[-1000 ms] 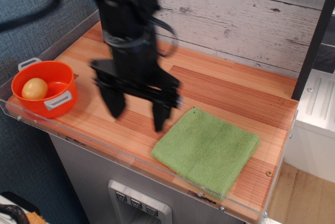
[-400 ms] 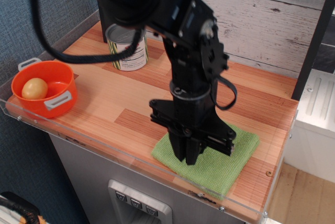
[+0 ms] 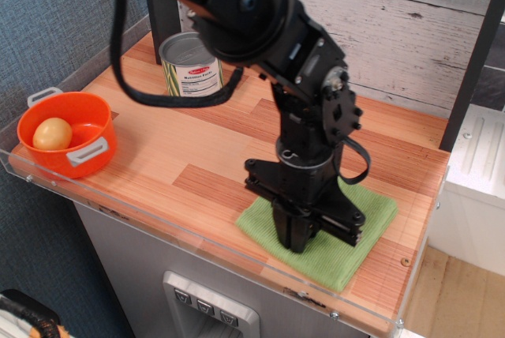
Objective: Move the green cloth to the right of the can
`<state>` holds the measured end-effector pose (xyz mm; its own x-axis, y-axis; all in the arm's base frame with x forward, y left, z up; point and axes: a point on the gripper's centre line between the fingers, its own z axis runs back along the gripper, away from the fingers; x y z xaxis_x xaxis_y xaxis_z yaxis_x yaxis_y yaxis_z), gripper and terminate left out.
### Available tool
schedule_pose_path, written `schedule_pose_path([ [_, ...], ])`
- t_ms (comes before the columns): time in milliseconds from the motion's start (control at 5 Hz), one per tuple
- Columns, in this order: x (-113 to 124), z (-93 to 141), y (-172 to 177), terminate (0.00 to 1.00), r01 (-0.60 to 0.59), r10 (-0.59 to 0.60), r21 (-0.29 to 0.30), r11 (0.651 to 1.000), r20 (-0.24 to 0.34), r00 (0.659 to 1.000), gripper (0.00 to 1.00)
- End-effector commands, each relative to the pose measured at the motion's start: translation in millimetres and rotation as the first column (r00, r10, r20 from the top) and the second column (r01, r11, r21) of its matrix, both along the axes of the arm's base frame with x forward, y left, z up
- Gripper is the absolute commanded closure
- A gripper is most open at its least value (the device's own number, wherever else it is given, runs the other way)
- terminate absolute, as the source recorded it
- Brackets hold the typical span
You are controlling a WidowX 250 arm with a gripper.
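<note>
Fingers (image 3: 296,237) of our gripper press close together, pinching the middle of the green cloth (image 3: 359,235), which lies near the front right corner of the surface (image 3: 189,148). We judge that a thin pinch could slip, or drag the cloth over the front edge. The can (image 3: 191,65) stands well apart at the back left. We count one cloth, one can, one orange bowl (image 3: 67,133) and one yellowish ball (image 3: 52,133) inside it.
</note>
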<state>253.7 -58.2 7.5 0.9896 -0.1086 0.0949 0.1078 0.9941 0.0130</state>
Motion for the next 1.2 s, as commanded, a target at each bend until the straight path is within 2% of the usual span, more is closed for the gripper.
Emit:
schedule_pose_path([
  [0,13,-1,32,0.00,-0.097,0.097,0.022,0.995,0.039,0.995,1.00],
  [200,21,-3,55,0.00,-0.134,0.132,0.047,0.990,0.044,0.990,1.00],
  [800,67,-2,96,0.00,-0.172,0.167,0.047,0.984,0.095,0.981,1.00],
  [1000,79,-4,106,0.00,-0.180,0.176,0.044,0.983,0.094,0.980,1.00],
])
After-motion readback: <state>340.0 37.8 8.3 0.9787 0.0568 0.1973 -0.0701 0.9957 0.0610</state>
